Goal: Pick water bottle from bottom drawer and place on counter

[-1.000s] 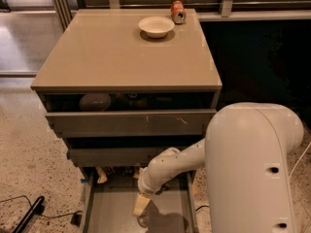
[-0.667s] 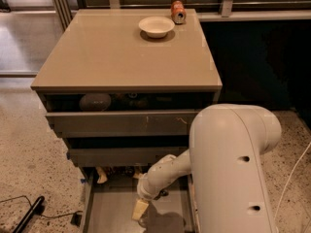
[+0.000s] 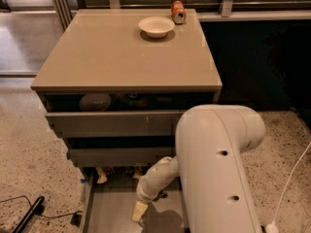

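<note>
the gripper (image 3: 140, 211) hangs low in the open bottom drawer (image 3: 109, 210), whether clenched or released i cannot tell, the water bottle not plainly visible, so best find it first, then lift straight toward the counter (image 3: 121, 52).

We see a shallow round white bowl (image 3: 156, 26) standing upright, and just behind it to the right, not touching, an orange-red soda can (image 3: 178, 12). Lower down, the top grey cabinet drawer (image 3: 114, 123) is partly open with a dark rounded object (image 3: 95, 102) inside; the middle grey drawer (image 3: 116, 156) sits beneath it. We find speckled terrazzo floor (image 3: 24, 149) on the left, with a black rod-like object (image 3: 28, 217) and a thin black cable (image 3: 58, 215) on it. A white cable (image 3: 291, 178) crosses the floor on the right. The gripper (image 3: 140, 211) hangs below the middle drawer.
</note>
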Robot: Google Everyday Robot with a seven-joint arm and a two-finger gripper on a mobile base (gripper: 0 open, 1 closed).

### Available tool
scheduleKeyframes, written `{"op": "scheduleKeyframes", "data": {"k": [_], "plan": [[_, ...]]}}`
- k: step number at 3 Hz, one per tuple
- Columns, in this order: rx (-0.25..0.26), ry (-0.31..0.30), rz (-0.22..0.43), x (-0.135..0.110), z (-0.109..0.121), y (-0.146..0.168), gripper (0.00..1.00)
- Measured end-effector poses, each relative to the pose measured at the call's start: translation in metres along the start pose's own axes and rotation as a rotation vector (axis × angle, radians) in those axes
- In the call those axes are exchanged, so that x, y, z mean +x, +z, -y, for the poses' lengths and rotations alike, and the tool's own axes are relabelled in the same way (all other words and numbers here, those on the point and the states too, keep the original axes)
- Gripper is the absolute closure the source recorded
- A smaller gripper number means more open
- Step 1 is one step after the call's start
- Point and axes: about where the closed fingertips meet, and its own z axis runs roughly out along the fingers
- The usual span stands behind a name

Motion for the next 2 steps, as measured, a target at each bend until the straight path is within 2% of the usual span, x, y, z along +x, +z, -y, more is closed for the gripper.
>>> {"op": "scheduleKeyframes", "data": {"k": [2], "plan": [[-0.023,0.018,-0.077,0.023,0.002,0.049,0.00]]}}
